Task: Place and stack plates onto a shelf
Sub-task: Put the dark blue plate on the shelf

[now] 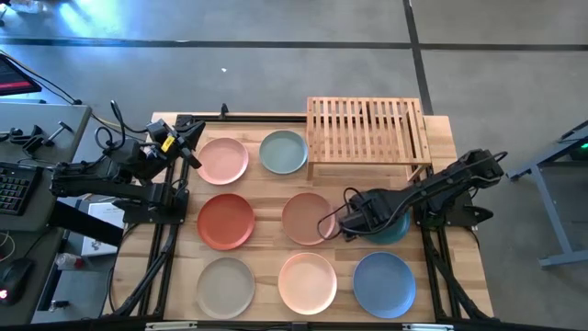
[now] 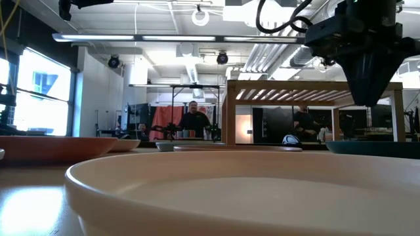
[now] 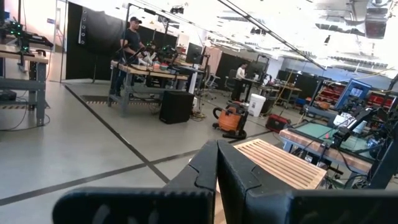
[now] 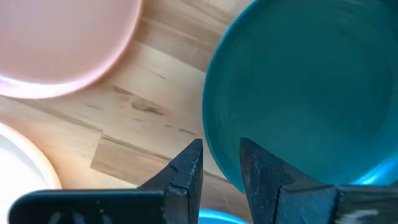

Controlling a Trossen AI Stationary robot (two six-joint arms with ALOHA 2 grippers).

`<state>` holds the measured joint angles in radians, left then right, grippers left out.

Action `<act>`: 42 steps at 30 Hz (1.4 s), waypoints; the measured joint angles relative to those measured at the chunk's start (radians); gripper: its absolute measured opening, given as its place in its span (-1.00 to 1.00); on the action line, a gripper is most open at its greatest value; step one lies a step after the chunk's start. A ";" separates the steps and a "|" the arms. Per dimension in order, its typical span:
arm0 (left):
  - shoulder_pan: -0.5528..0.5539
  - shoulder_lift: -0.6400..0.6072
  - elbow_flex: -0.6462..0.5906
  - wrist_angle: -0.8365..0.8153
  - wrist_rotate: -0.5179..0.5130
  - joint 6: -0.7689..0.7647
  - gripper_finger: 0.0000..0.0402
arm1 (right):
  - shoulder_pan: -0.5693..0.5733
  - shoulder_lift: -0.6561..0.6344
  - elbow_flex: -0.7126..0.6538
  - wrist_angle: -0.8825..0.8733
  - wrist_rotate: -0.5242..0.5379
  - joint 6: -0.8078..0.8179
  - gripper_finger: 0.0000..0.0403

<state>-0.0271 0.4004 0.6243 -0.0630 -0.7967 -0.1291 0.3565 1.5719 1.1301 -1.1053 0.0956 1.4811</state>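
Eight plates [image 1: 225,223] on table | one shelf [image 1: 366,130] | right gripper [image 4: 219,163] parted astride teal plate [image 4: 305,87] rim | left gripper [image 3: 216,163] closed, empty

Both arms are dark, nearly black, built of blocky jointed links, with black cables looping off their backs. The left arm [image 1: 110,175] carries a yellow label near its wrist. Each tool, left tool [image 3: 216,177] and right tool [image 4: 219,163], ends in two flat, tapered, matte-black fingers
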 joint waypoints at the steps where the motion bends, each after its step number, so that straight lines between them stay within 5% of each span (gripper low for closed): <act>1: 0.000 0.000 0.000 0.000 0.000 0.000 -1.00 | 0.000 0.000 0.000 0.003 0.005 -0.002 -0.58; 14: 0.000 0.000 0.000 0.000 0.000 0.000 -1.00 | -0.001 0.012 0.000 0.036 0.058 -0.005 -0.58; 42: 0.000 0.000 0.000 0.000 -0.004 0.001 -1.00 | -0.001 0.230 0.000 0.065 -0.001 -0.068 -0.58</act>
<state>-0.0269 0.4004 0.6243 -0.0628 -0.8005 -0.1283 0.3553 1.8016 1.1301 -1.0403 0.0950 1.4129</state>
